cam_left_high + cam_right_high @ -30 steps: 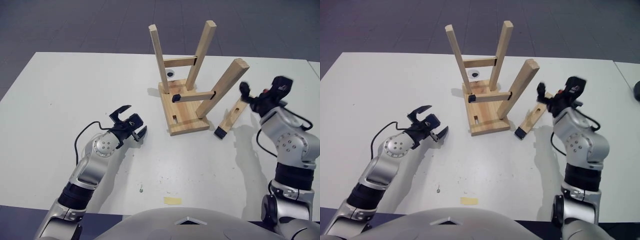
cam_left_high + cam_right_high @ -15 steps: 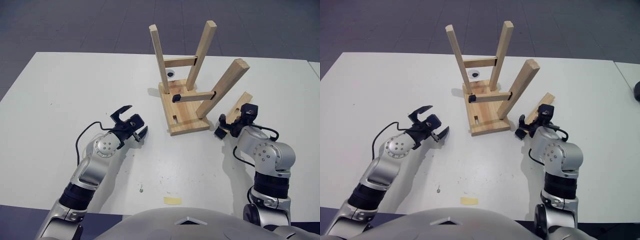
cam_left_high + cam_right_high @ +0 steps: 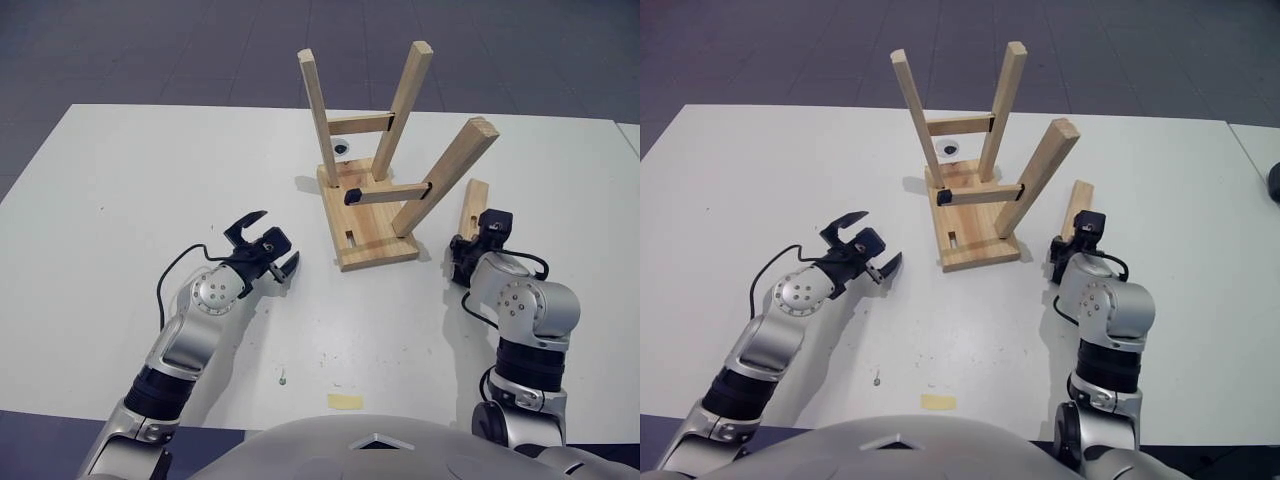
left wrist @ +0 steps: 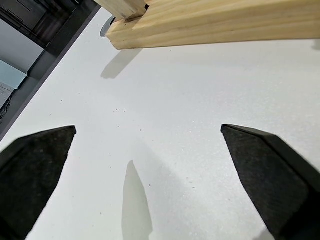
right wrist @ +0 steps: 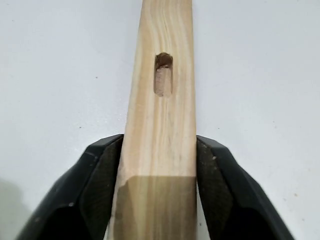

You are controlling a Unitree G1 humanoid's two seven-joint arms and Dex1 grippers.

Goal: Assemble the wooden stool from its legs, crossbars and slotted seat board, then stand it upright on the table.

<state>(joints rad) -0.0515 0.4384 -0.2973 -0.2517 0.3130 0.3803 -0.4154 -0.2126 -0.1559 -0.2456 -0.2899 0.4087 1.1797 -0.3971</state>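
The stool stands upside down: the slotted seat board [image 3: 378, 245] lies flat on the table with three legs [image 3: 405, 95] rising from it, the back two joined by a crossbar, the front one holding a crossbar with a free end. A fourth, loose leg [image 3: 472, 200] lies on the table to the right of the board, its mortise hole [image 5: 163, 75] facing up. My right gripper [image 5: 159, 150] is shut on this leg's near end, one black finger [image 5: 102, 175] on each side. My left gripper [image 3: 267, 245] hovers open just above the table, left of the seat board, with nothing between its fingers [image 4: 42, 165].
The white table [image 3: 120, 180] has a small round hole [image 3: 341, 147] behind the stool. A scrap of yellow tape [image 3: 345, 401] and a tiny dark speck [image 3: 283, 378] lie near the front edge. Bare tabletop spreads to the left and front.
My right arm came down from beside the loose leg's far end to its near end and closed on it. The leg swung from slanted to pointing almost straight away. The left arm barely moved.
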